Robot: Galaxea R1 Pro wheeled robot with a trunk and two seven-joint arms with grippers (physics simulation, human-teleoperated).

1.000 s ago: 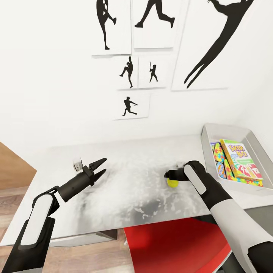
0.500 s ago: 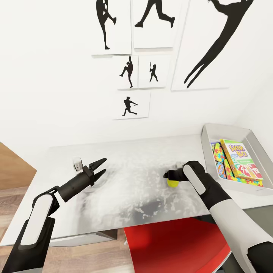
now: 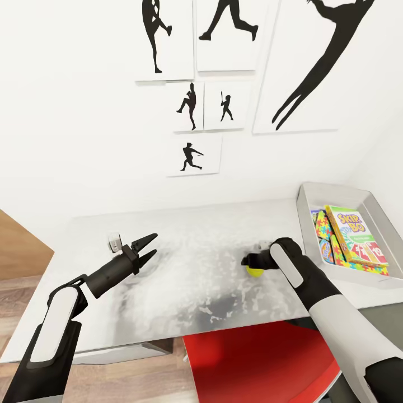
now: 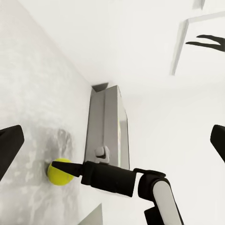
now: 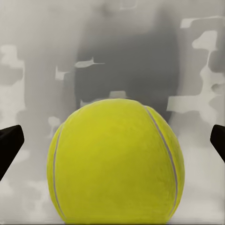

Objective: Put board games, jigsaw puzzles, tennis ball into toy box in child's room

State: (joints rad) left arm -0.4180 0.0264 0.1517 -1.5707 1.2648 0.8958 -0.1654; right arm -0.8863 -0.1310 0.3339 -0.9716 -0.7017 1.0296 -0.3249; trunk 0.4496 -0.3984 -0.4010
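I see a light-grey worktop point(image 3: 184, 263) with a mottled sheen set against the white wall. Two items lie directly on it. A yellow-green tennis ball point(image 3: 256, 271) rests on the right-centre area. A shallow grey toy box point(image 3: 330, 195) sits at the right end, well apart from the ball. A small white-grey camera point(image 3: 115, 241), mounted on the left gripper, shows near the left rear edge.

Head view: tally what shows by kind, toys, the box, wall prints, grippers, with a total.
Tennis ball: 1
Board game, the SKIP-BO box: 1
Jigsaw puzzles: at least 1, partly covered
Toy box: 1
Silhouette prints: 6
Grippers, left gripper and right gripper: 2
Total: 12
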